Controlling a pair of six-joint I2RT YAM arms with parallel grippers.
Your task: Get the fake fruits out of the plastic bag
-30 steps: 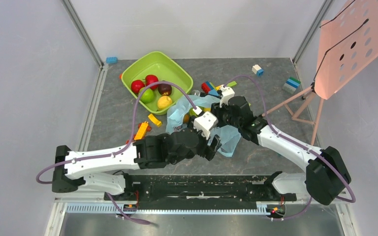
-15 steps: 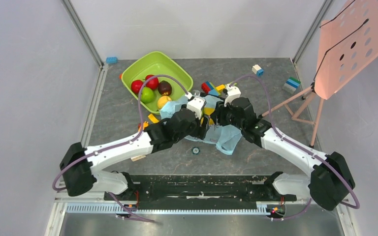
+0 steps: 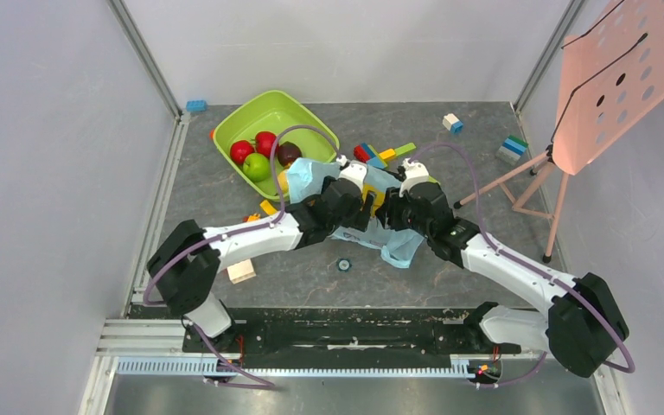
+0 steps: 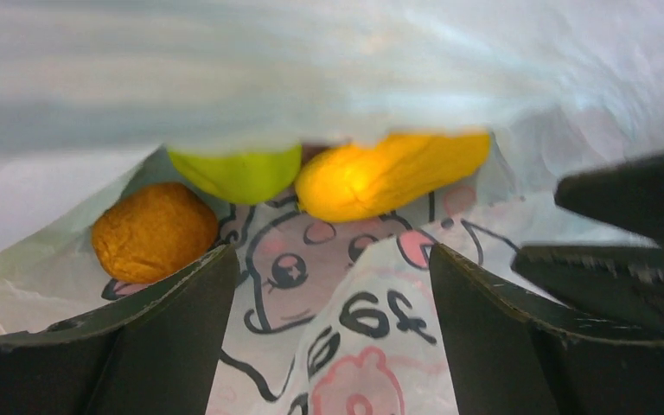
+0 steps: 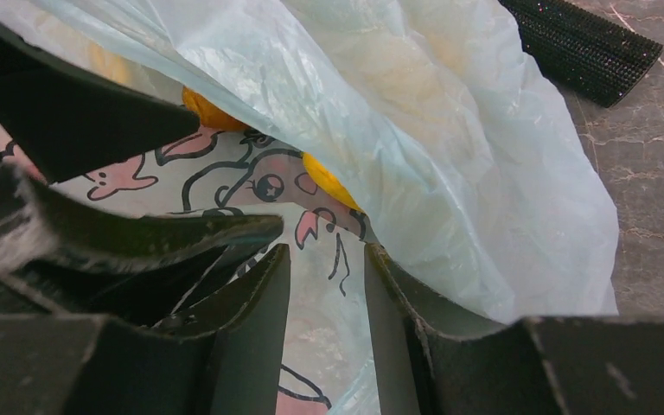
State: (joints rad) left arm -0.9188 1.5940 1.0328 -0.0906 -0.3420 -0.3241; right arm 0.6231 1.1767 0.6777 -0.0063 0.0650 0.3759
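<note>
Left wrist: left pincer [image 4: 330,259] spread wide inside bag [image 4: 484,69]; orange fruit [image 4: 154,232], green fruit [image 4: 235,171] and yellow fruit [image 4: 389,173] just ahead of its tips. Right pincer [image 5: 327,259] narrow, bag between its fingers; grip cannot be told.

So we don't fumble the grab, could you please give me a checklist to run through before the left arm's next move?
1. Mouth of the bag open toward the left gripper: ok.
2. Fruit in sight: ok; orange fruit, green fruit, long yellow fruit.
3. Left gripper open: ok.
4. Fruit between its fingers: not ok; only printed plastic there.
5. Hold of the right gripper on the bag: cannot tell.
</note>
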